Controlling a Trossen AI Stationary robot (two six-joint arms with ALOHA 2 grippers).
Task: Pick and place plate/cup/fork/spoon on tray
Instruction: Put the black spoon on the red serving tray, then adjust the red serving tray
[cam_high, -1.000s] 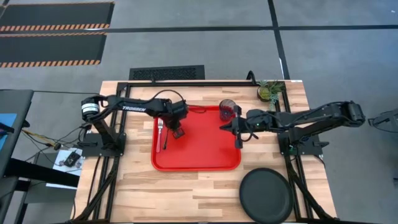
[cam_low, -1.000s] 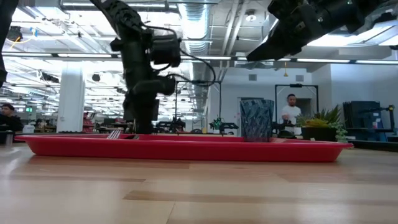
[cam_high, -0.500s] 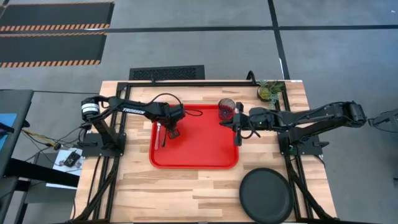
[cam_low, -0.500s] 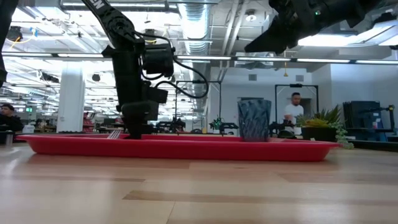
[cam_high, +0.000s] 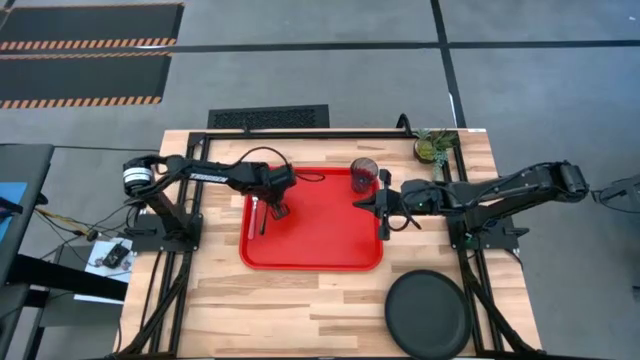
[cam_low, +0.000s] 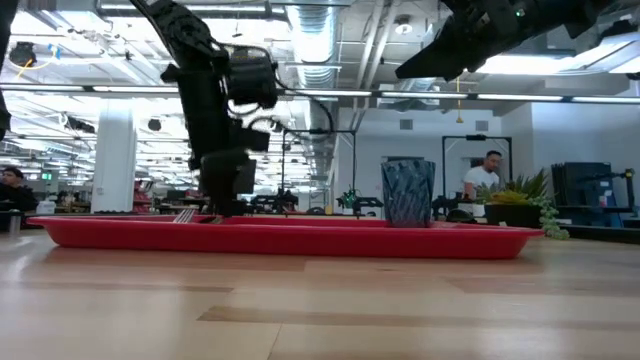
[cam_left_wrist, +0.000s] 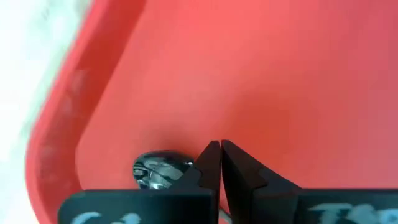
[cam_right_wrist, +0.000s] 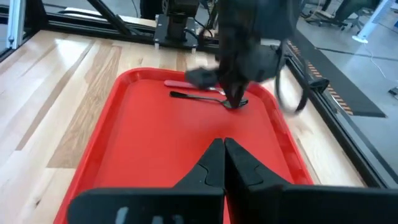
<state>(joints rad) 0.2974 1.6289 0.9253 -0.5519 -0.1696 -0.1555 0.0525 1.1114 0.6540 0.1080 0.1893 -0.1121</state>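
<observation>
Both arms are dark, slender and multi-jointed. The left arm (cam_high: 205, 172) carries white lettering, a pale grey shoulder cap and a looping black cable. Each gripper has two black, wedge-tipped fingers (cam_left_wrist: 247, 174).

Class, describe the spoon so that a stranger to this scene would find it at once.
Start at the red tray mid-table and go to its left end, under the left hand. Two utensils lie there side by side: the spoon is the dark-handled one with a roundish bowl, unlike the red-handled fork.
</observation>
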